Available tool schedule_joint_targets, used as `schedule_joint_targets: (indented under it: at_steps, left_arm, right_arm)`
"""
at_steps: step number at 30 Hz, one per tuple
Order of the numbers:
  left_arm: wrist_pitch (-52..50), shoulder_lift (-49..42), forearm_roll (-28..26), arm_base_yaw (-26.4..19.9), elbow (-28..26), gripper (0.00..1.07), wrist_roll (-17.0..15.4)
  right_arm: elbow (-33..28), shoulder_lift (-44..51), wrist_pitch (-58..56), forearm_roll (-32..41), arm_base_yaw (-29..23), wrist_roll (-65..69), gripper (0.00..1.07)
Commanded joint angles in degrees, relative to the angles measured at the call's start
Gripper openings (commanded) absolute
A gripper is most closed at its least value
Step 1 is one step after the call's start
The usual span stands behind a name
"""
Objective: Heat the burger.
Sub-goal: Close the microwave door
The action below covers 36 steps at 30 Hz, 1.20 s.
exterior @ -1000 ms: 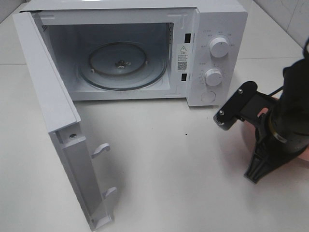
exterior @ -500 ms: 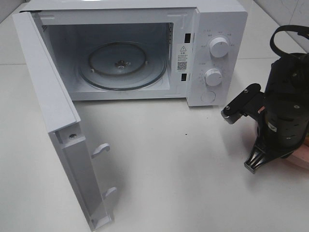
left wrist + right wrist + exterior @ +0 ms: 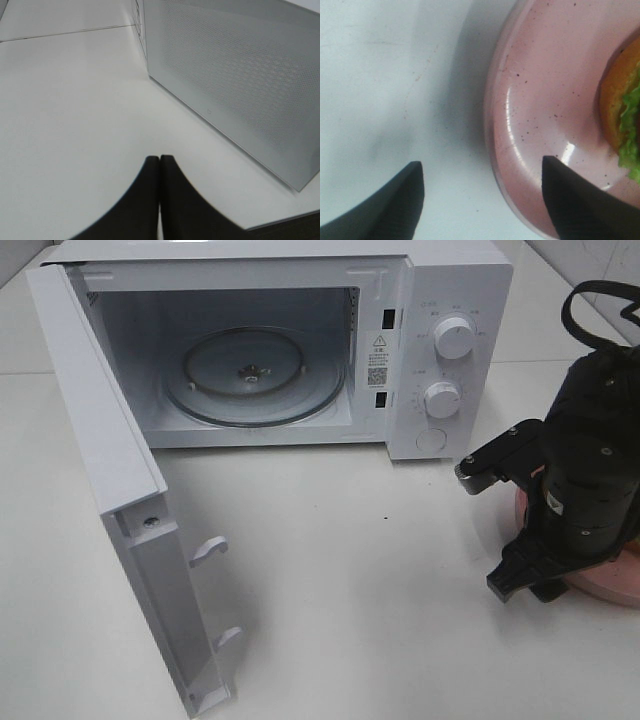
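There is one microwave (image 3: 300,340) with its door (image 3: 120,500) swung open, one pink plate (image 3: 545,125) and one burger (image 3: 622,107). The burger sits on the plate at the right side of the table (image 3: 350,590). The right gripper (image 3: 482,200) points down, wide open, straddling the plate's rim. The left gripper (image 3: 160,167) is closed tight, holding nothing, beside the door.

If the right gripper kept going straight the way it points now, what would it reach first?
Most likely the rim of the pink plate: the right gripper is open, straddling that edge, one finger over the table, the other over the plate. The burger lies off to the side. Depth is unclear.
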<state>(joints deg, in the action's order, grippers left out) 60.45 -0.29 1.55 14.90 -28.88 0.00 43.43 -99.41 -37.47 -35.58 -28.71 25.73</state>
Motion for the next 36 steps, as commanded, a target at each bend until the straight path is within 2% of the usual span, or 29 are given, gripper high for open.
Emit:
schedule_joint_targets:
  at_steps: [1, 3, 6, 8, 10, 11, 12, 13, 16, 18, 19, 21, 22, 23, 24, 26, 28, 36]
  left_arm:
    - [-0.9, -1.1, 0.1, -0.1, 0.2, 0.00, 0.0]
    - [-0.9, -1.1, 0.1, -0.1, 0.2, 0.00, 0.0]
    - [-0.9, -1.1, 0.1, -0.1, 0.2, 0.00, 0.0]
    - [-0.9, -1.1, 0.1, -0.1, 0.2, 0.00, 0.0]
    - [-0.9, -1.1, 0.1, -0.1, 0.2, 0.00, 0.0]
    - [-0.9, -1.1, 0.1, -0.1, 0.2, 0.00, 0.0]
    - [-0.9, -1.1, 0.1, -0.1, 0.2, 0.00, 0.0]
    - [-0.9, -1.1, 0.1, -0.1, 0.2, 0.00, 0.0]
    - [-0.9, -1.1, 0.1, -0.1, 0.2, 0.00, 0.0]
    - [-0.9, -1.1, 0.1, -0.1, 0.2, 0.00, 0.0]
    - [-0.9, -1.1, 0.1, -0.1, 0.2, 0.00, 0.0]
    - [-0.9, -1.1, 0.1, -0.1, 0.2, 0.00, 0.0]
    - [-0.9, -1.1, 0.1, -0.1, 0.2, 0.00, 0.0]
    - [-0.9, -1.1, 0.1, -0.1, 0.2, 0.00, 0.0]
    - [-0.9, -1.1, 0.1, -0.1, 0.2, 0.00, 0.0]
    - [-0.9, -1.1, 0.1, -0.1, 0.2, 0.00, 0.0]
    - [-0.9, -1.1, 0.1, -0.1, 0.2, 0.00, 0.0]
    - [-0.9, -1.1, 0.1, -0.1, 0.2, 0.00, 0.0]
  right_arm:
    - [0.2, 0.7, -1.1, 2.2, 0.2, -0.4, 0.69]
    - [2.4, 3.7, -3.8, 6.6, 0.2, -2.3, 0.69]
    - [3.4, 4.6, -4.8, 8.3, 0.2, -3.9, 0.69]
    - [7.6, 7.9, -8.3, 14.6, 0.2, -10.6, 0.69]
    - [8.9, 8.7, -9.1, 16.2, 0.4, -12.0, 0.69]
    - [11.7, 9.7, -11.1, 20.3, 1.9, -14.7, 0.69]
    - [11.7, 9.7, -11.1, 20.3, 1.9, -14.7, 0.69]
    - [14.0, 10.4, -12.7, 24.5, 4.6, -17.6, 0.69]
    - [15.0, 10.7, -13.5, 26.2, 6.0, -18.9, 0.69]
    - [18.7, 12.3, -17.6, 32.7, 12.8, -22.5, 0.69]
    - [18.7, 12.3, -17.6, 32.7, 12.8, -22.5, 0.69]
    - [19.5, 14.5, -19.8, 33.3, 17.4, -22.8, 0.69]
    - [19.5, 14.5, -19.8, 33.3, 17.4, -22.8, 0.69]
    - [19.5, 16.3, -20.6, 33.2, 20.5, -23.3, 0.69]
    - [19.5, 16.3, -20.6, 33.2, 20.5, -23.3, 0.69]
    - [19.5, 19.5, -21.7, 33.2, 24.5, -23.6, 0.69]
    - [19.5, 22.3, -22.7, 33.2, 26.4, -23.6, 0.69]
    - [19.5, 33.5, -29.6, 34.7, 27.4, -22.8, 0.68]
